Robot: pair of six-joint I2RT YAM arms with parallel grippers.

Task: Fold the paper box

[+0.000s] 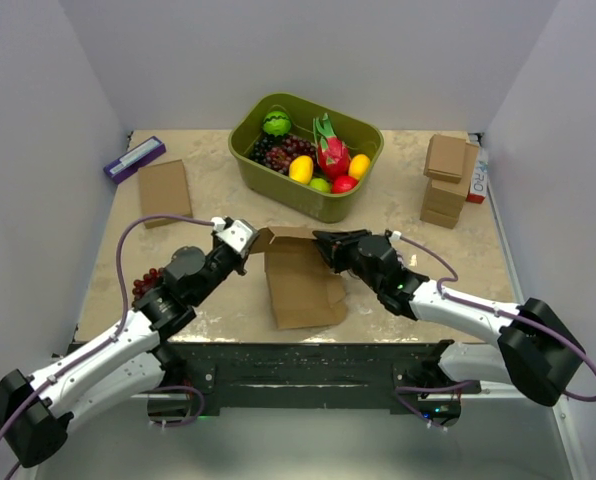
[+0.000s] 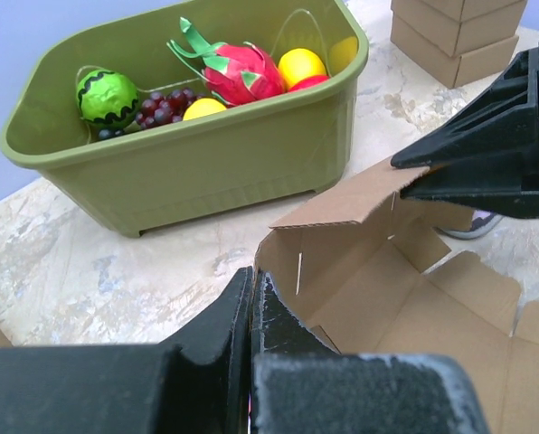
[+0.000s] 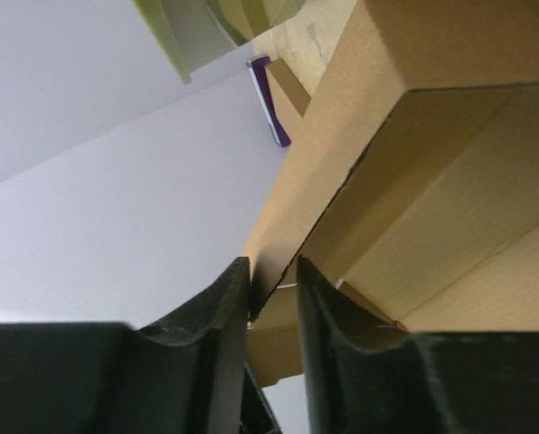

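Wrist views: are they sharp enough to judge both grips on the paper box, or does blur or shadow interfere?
Left wrist view: the paper box and green bin are sharp, the left gripper a dark, soft-edged mass. Right wrist view: very close, the right gripper blurred, cardboard edge between its fingers readable. Top external view: even light, no glare.

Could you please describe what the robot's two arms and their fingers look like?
Both the left arm and right arm have white rounded links with black joints. A purple cable runs along each. The left gripper has a white head; the right gripper is black. The fingers are matt black wedges tapering to narrow tips.
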